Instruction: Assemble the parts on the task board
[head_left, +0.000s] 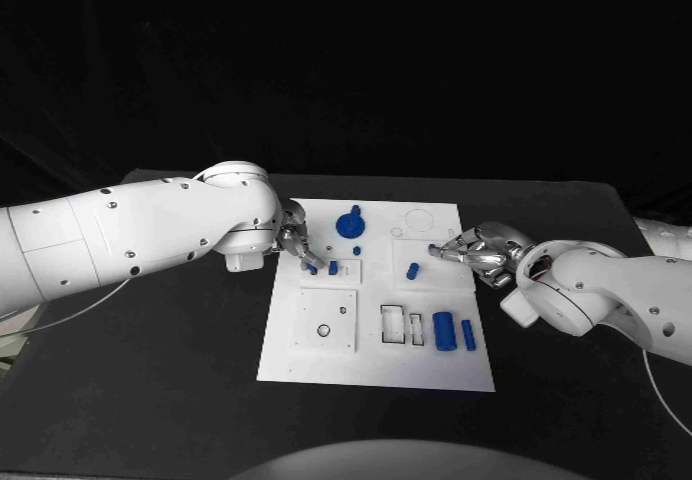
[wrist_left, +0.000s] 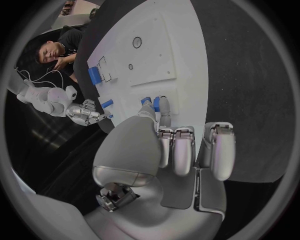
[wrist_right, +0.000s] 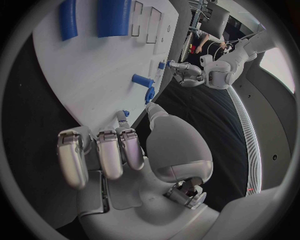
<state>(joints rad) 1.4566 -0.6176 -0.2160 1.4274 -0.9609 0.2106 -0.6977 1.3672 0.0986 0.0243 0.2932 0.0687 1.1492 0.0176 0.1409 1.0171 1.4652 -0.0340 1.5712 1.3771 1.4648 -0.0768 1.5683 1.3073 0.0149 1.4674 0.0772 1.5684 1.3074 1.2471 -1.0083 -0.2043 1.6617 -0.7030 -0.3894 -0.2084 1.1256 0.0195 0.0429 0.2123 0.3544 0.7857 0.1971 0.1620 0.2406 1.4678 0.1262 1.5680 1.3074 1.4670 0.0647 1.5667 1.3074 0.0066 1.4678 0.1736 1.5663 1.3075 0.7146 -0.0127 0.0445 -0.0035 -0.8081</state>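
While my left hand (head_left: 296, 247) pinches a small blue peg (head_left: 313, 267) at the white board's (head_left: 375, 370) left edge on the black worktop (head_left: 159, 400), my right hand (head_left: 473, 250) pinches a tiny blue piece (wrist_right: 125, 113) over its right edge, near two blue cylinders (head_left: 453, 331).

My left arm comes in from nine o'clock, its robot hand (head_left: 296, 247) with fingertips (wrist_left: 161, 103) pointed down, pinching a small blue part (head_left: 313, 267). My right arm enters from three o'clock; that robot hand (head_left: 473, 250) has its fingers curled toward nine o'clock, holding a tiny blue piece.
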